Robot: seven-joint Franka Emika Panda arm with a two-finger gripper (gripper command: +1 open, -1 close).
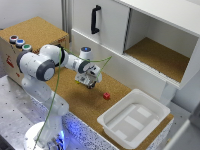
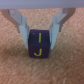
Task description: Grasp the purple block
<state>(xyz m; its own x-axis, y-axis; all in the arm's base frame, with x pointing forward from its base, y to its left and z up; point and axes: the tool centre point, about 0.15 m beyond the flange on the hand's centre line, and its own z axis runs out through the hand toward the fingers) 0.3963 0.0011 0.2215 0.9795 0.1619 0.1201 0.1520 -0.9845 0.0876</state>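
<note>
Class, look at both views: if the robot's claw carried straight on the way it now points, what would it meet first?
Probably the small purple block with yellow letters, sitting between the open claw fingers; beneath it lies the brown cork worktop. Depth is uncertain.

Cork tabletop [image 1: 80,102] – rough, matt; tub [image 1: 134,119] – smooth plastic.
</note>
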